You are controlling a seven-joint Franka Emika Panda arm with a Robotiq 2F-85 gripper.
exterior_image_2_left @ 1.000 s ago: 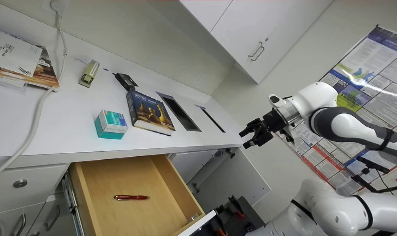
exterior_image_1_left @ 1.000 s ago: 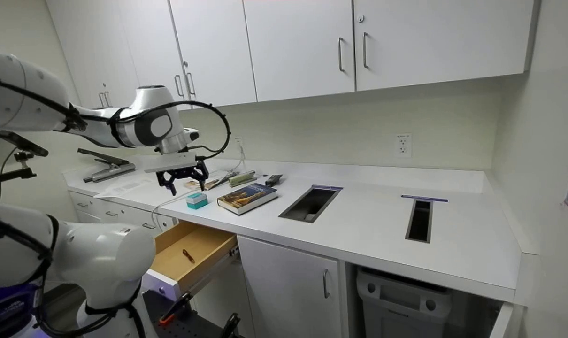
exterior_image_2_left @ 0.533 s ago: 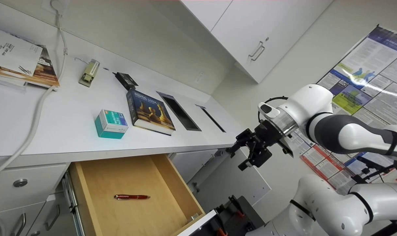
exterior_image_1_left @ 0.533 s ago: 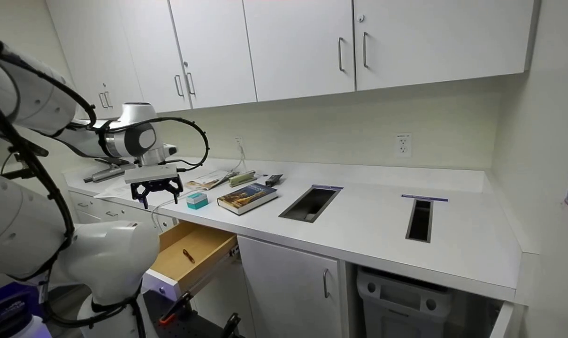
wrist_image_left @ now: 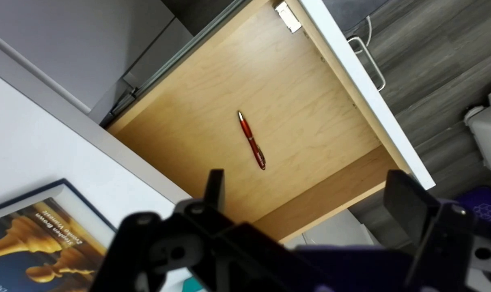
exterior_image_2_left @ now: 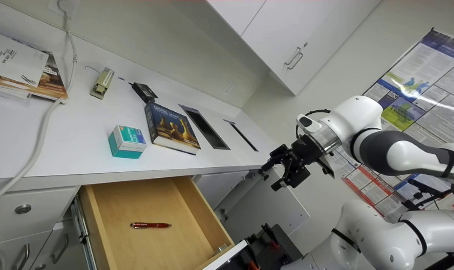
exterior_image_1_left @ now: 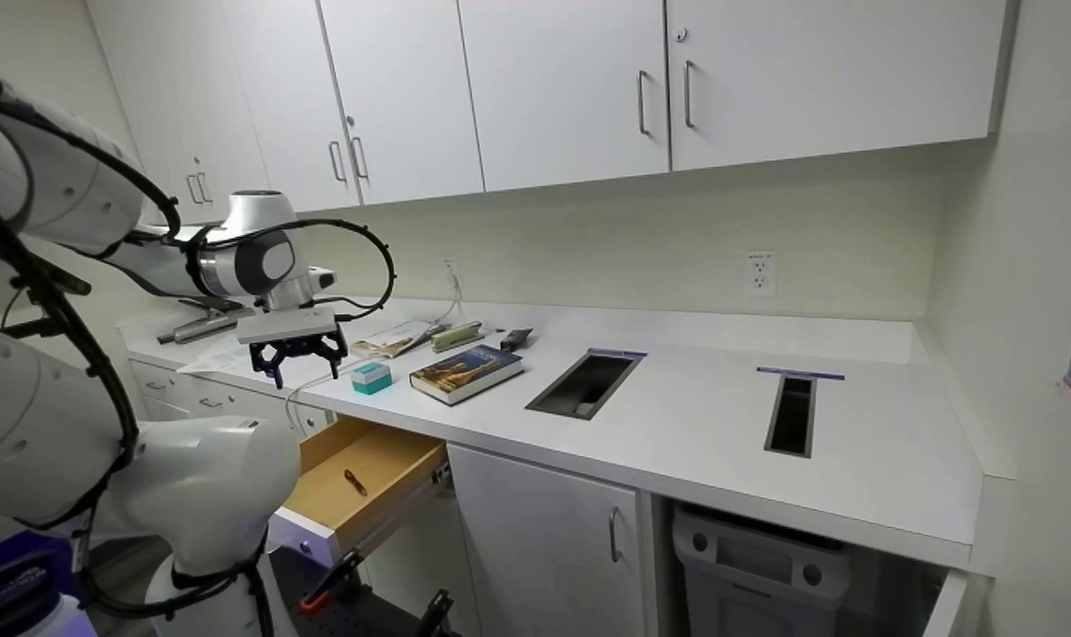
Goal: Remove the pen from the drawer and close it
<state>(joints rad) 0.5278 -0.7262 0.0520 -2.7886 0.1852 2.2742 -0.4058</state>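
White countertop [exterior_image_1_left: 677,442] above the pulled-out drawer [exterior_image_2_left: 148,247]; wood-grain floor [wrist_image_left: 416,73] beyond its front. Book [exterior_image_2_left: 176,129] and teal-white box [exterior_image_2_left: 127,142] on the countertop, behind the drawer. Red pen [exterior_image_2_left: 151,225] inside the drawer. Gripper [exterior_image_1_left: 307,379] above drawer height, fingers spread. Arm [exterior_image_1_left: 204,478] masks part of the drawer in an exterior view; wrist view crops the book.

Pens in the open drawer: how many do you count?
1: the red pen, lying flat on the bottom of the drawer, away from its sides. The drawer's back is hidden under the countertop, so I can't rule out another there.
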